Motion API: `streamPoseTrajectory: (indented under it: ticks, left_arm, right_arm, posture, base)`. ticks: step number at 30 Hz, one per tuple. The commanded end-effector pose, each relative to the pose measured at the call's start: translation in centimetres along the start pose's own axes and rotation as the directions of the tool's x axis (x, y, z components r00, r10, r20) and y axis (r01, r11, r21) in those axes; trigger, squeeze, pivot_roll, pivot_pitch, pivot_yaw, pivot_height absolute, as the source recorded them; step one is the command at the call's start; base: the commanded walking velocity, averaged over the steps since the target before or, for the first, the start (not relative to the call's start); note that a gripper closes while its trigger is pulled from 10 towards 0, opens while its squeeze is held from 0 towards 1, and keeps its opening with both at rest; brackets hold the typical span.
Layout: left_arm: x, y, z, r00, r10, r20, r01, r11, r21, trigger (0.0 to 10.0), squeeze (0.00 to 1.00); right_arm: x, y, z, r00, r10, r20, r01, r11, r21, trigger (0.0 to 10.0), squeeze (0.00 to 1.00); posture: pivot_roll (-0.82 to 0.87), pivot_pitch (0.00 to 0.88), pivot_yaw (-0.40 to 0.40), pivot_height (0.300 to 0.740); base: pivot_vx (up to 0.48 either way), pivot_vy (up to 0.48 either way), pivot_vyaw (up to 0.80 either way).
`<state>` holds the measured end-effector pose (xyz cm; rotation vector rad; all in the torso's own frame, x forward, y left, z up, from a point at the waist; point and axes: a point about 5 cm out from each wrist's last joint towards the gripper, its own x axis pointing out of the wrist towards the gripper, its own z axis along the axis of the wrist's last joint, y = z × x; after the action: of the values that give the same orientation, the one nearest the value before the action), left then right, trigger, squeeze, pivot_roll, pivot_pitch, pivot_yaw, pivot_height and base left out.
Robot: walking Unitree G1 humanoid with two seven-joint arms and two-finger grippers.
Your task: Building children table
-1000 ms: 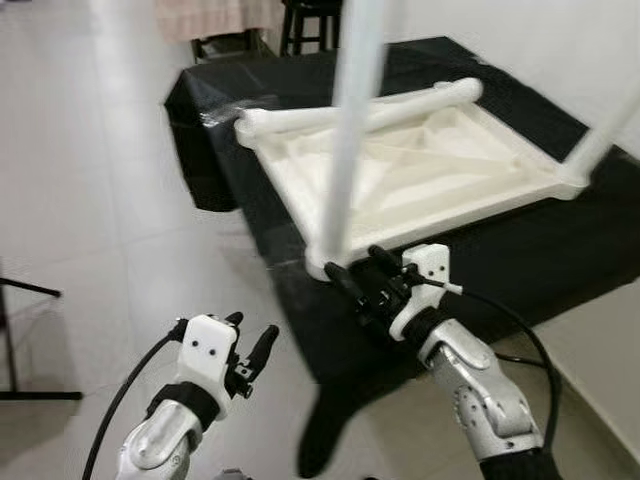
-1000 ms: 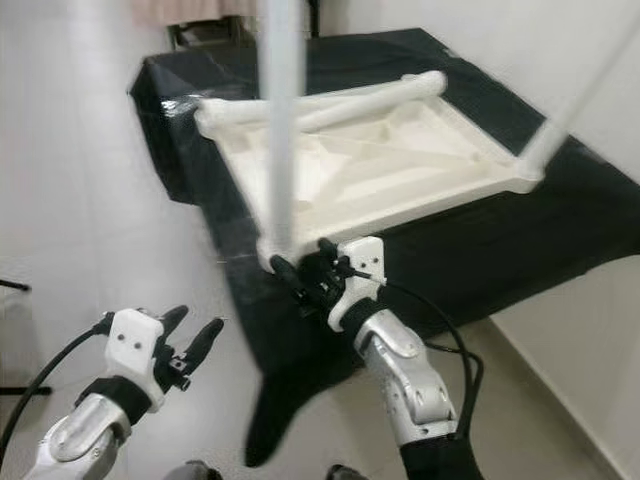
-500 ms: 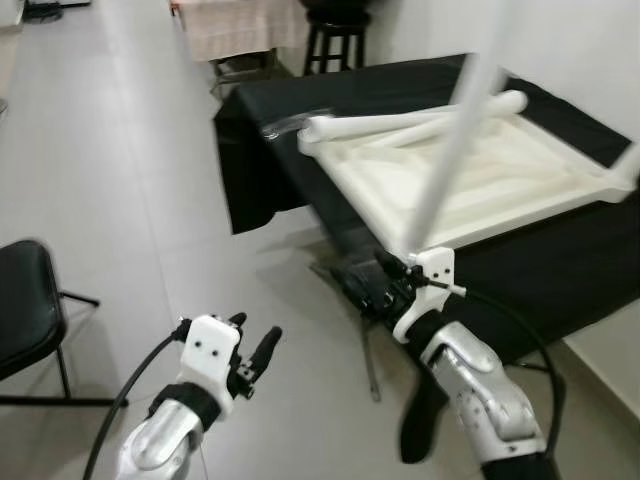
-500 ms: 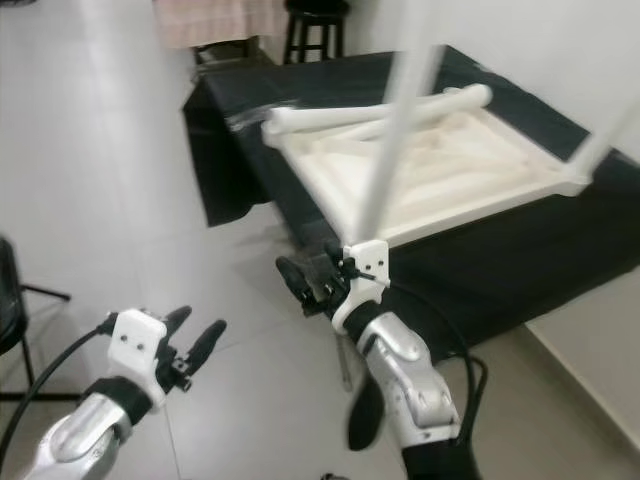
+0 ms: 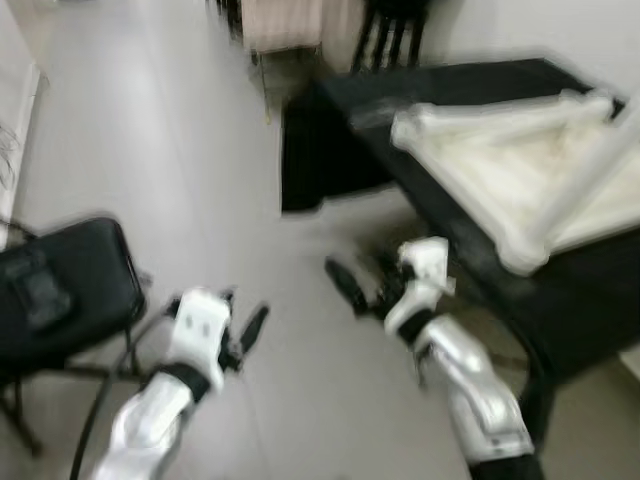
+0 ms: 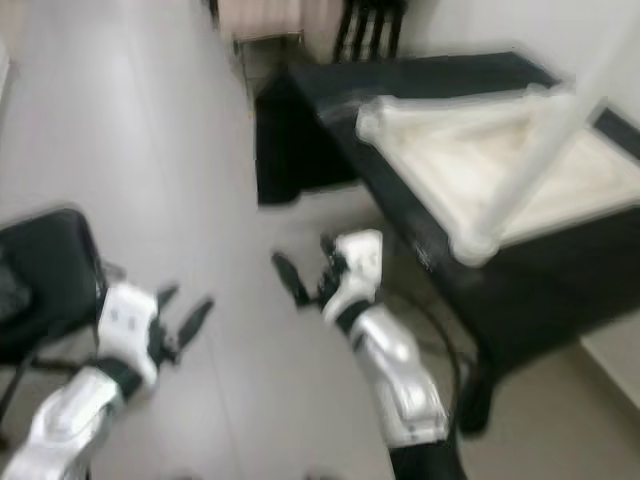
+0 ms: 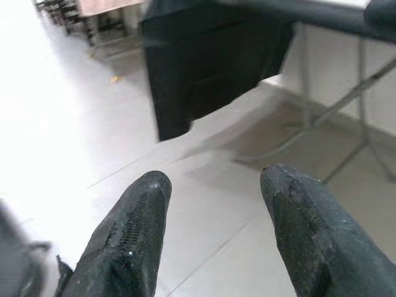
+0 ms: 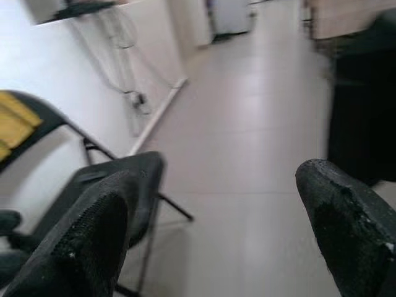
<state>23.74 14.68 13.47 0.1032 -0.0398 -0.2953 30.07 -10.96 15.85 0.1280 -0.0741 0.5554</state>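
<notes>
A white children's table [image 5: 520, 170] lies upside down on a black-draped table [image 5: 470, 90] at the right, one white leg [image 6: 535, 150] sticking up from its near corner. My right gripper [image 5: 362, 283] hovers over the floor left of the draped table, open and holding nothing. My left gripper [image 5: 243, 322] is lower left, also open and holding nothing. The left wrist view has its two black fingers [image 7: 130, 235] apart over pale tiles. The right wrist view has its fingers [image 8: 93, 241] wide apart. Both eye views are blurred.
A black folding chair [image 5: 65, 290] stands at my left, close to the left arm, and also appears as a chair [image 8: 117, 179] in the right wrist view. A stool [image 5: 395, 35] and a cloth-covered table [image 5: 285, 20] stand at the back. Pale tiled floor [image 5: 180, 150] stretches ahead.
The whole picture has shifted right, so the camera has turned left: the draped table slid toward the right edge and the black chair came further into view. Both grippers stay open.
</notes>
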Motion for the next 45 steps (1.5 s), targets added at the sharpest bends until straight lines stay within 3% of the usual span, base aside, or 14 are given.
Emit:
streamPoseTrajectory:
  ticks: [1,14,32,45]
  left_arm:
    - [0.3,-0.7,-0.4,1.000,-0.019,-0.004,0.019,1.000,0.005,10.0,0.00]
    - [0.8,-0.3,-0.5,0.999,0.045,0.018,-0.045,0.999,0.017,10.0,0.00]
    - [1.0,-0.6,-0.6,0.999,0.022,0.043,-0.021,0.999,-0.032,10.0,0.00]
    - [1.1,-0.4,-0.4,0.998,0.016,0.058,-0.015,1.000,-0.025,10.0,0.00]
  right_arm:
    - [-0.5,-1.1,-0.6,0.997,-0.065,-0.041,0.064,0.998,-0.004,10.0,0.00]
    - [-0.3,-1.1,-1.6,0.994,-0.060,-0.090,0.062,0.998,0.010,10.0,0.00]
    - [-0.3,-1.1,-2.3,0.992,-0.046,-0.117,0.052,0.997,0.051,10.0,0.00]
    - [0.0,-1.0,-2.2,0.992,-0.040,-0.119,0.047,0.997,0.053,10.0,0.00]
  posture:
    - [0.04,0.193,-0.084,0.740]
    - [0.04,0.193,-0.091,0.740]
    - [0.04,0.183,-0.084,0.740]
    - [0.04,0.191,-0.083,0.740]
  base:
    - [0.000,0.000,0.00]
    - [0.000,0.000,0.00]
    - [0.000,0.000,0.00]
    - [0.019,0.000,-0.12]
